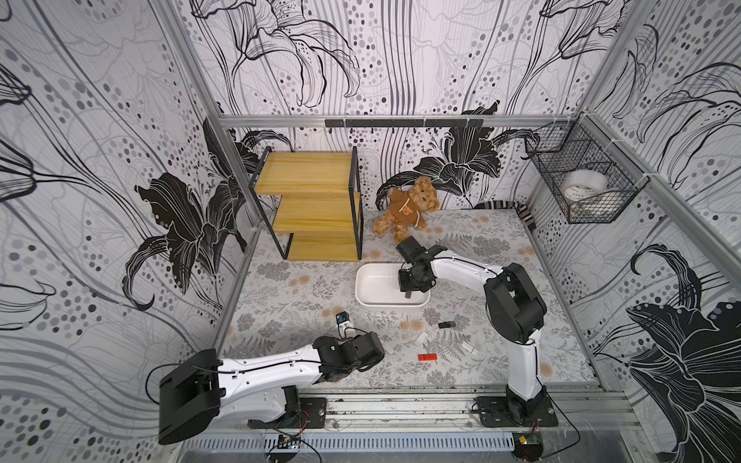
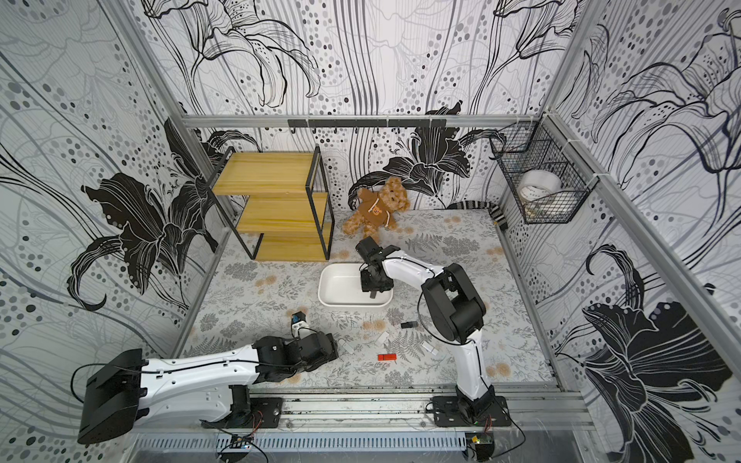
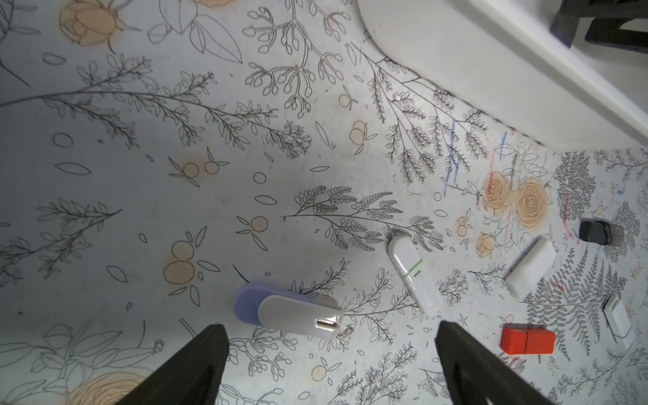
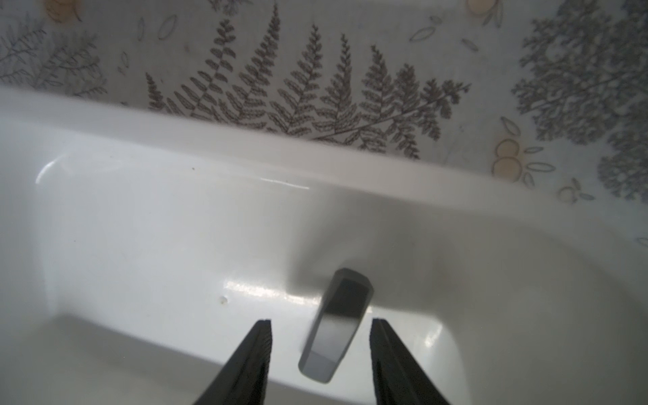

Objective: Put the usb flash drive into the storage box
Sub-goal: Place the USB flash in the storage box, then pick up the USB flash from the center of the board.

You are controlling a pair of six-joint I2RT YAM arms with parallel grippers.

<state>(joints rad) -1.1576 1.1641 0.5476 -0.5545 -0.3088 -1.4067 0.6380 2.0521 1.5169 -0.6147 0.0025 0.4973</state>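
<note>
Two findings. Found right gripper [image 4: 321,321] partly spread above storage box [image 4: 140,228]; noted dark usb flash drive [image 4: 336,315] between jaws, touching neither, blurred, within box walls. Could not tell whether resting on box floor. Found left gripper [image 3: 331,326] spread wide over table [image 3: 140,175]; noted lavender-white drive [image 3: 280,312] just ahead of jaws, ungripped.

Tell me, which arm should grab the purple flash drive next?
Left. The left pincer, open, hangs right by the purple flash drive; the right pincer is away over the storage box.

White arm shells [image 1: 272,373], black joints [image 1: 515,298] — thin black cables [image 1: 256,367]
</note>
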